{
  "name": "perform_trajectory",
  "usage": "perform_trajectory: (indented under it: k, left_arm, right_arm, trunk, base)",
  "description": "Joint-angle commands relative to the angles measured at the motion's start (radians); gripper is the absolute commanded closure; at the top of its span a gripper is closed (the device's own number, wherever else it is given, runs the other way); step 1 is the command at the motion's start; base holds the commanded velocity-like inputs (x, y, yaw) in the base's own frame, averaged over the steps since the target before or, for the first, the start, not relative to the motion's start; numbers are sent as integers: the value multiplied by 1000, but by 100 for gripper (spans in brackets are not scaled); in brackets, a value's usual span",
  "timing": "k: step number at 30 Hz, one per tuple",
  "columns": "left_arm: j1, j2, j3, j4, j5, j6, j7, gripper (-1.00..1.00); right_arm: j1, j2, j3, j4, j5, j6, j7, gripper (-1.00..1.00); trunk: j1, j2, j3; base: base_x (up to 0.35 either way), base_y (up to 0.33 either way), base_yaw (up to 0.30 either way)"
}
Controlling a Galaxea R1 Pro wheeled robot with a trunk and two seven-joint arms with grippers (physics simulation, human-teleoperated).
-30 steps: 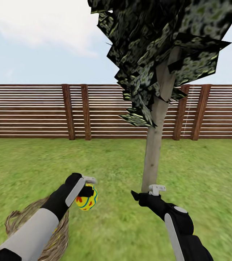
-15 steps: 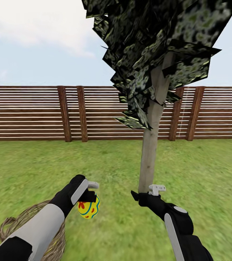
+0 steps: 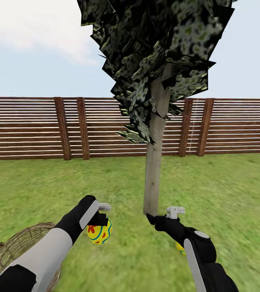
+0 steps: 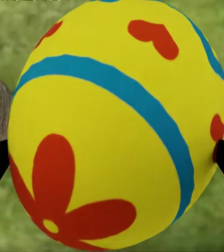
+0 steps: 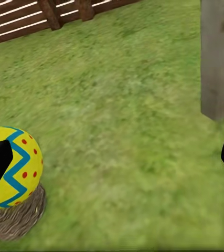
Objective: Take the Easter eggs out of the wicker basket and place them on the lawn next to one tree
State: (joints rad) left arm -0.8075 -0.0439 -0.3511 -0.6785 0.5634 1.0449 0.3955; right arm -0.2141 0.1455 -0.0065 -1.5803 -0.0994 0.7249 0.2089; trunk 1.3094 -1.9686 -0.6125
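Head view: glossy yellow egg with a red flower and blue bands (image 3: 99, 232) clamped in the left gripper (image 3: 99, 215), above mottled green lawn (image 3: 235, 190).
Right gripper (image 3: 162, 215): fingers spread wide, holding nothing, near the pale grey-brown tree trunk (image 3: 153, 170).
Brown woven-twig basket (image 3: 14, 246): near left.
Right wrist view: yellow egg with blue zigzags and red dots (image 5: 14, 167) in the left gripper.

view swung right, tree (image 3: 154, 170) and wicker basket (image 3: 12, 247) now farther left in frame
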Motion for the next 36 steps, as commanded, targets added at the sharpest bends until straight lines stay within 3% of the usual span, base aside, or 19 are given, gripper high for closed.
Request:
perform_trajectory:
  k: [1, 12, 36]
  left_arm:
    - [-1, 0, -3, -1, 10, 2, 10, 100]
    - [-1, 1, -30, -22, 9, 2, 14, 100]
    - [-1, -1, -31, -24, 9, 2, 16, 100]
  right_arm:
    - [-1, 0, -1, -1, -9, 5, -2, -100]
    - [-1, 0, -2, 0, -10, 5, -2, -100]
    - [-1, 1, 7, 0, -8, 5, -3, -100]
  trunk:
    - [0, -1, -1]
    - [0, -1, 11]
    - [0, -1, 34]
  base:
    - [-13, -275, -99]
    - [134, -255, -209]
    - [151, -278, -188]
